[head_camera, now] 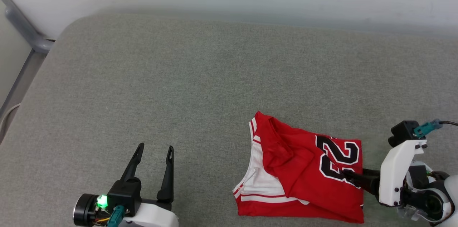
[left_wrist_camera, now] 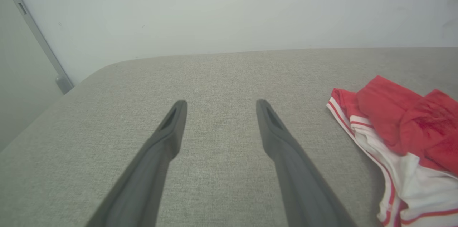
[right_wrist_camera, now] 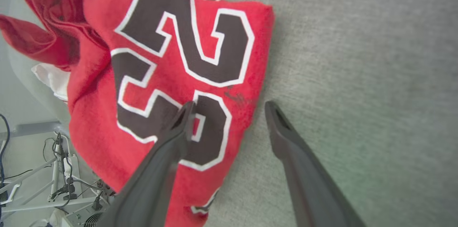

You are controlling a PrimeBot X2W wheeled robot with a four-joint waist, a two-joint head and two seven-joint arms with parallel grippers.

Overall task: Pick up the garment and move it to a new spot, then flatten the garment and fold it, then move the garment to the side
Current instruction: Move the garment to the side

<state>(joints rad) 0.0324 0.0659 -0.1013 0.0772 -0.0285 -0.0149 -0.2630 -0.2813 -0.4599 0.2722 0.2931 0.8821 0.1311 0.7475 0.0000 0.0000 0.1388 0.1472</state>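
The garment [head_camera: 304, 173] lies by the counter's [head_camera: 179, 77] front edge, toward the right corner. The right hand [right_wrist_camera: 229, 107] is nearer, fingers apart over its right side. The left hand [head_camera: 156, 146], also apart, sits well left.

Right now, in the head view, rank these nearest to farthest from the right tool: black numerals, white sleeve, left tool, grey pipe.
1. Black numerals, at the right tool's tips.
2. White sleeve, left of the numerals.
3. Left tool, lower left.
4. Grey pipe, far upper left.
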